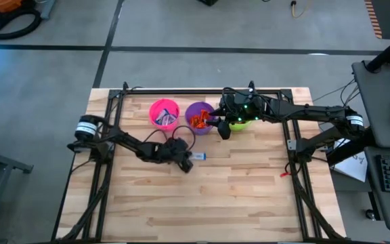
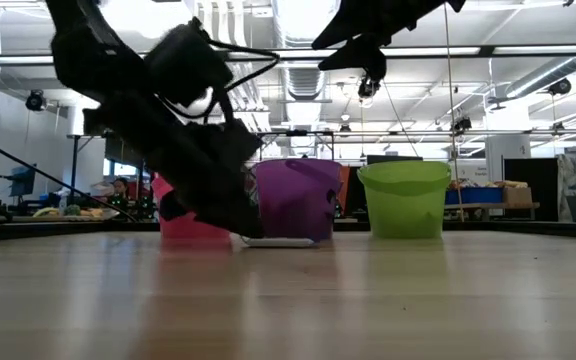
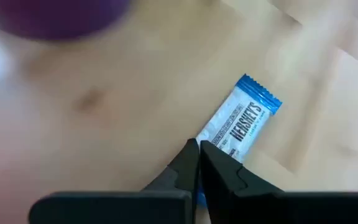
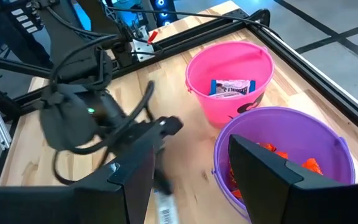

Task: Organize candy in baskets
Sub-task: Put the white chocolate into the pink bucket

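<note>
A: We count three baskets: pink basket (image 1: 164,113), purple basket (image 1: 199,116), green basket (image 1: 244,122).

B: Before the purple one we see one blue-and-white candy (image 3: 241,124); the left gripper (image 3: 199,148) pinches its end. The right gripper (image 4: 191,168) hangs wide above the purple one.

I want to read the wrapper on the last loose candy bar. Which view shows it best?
The left wrist view: the blue-and-white candy bar is close up in it, label readable, left gripper shut on its end. High view shows a speck, low view a sliver, right wrist view one end.
</note>
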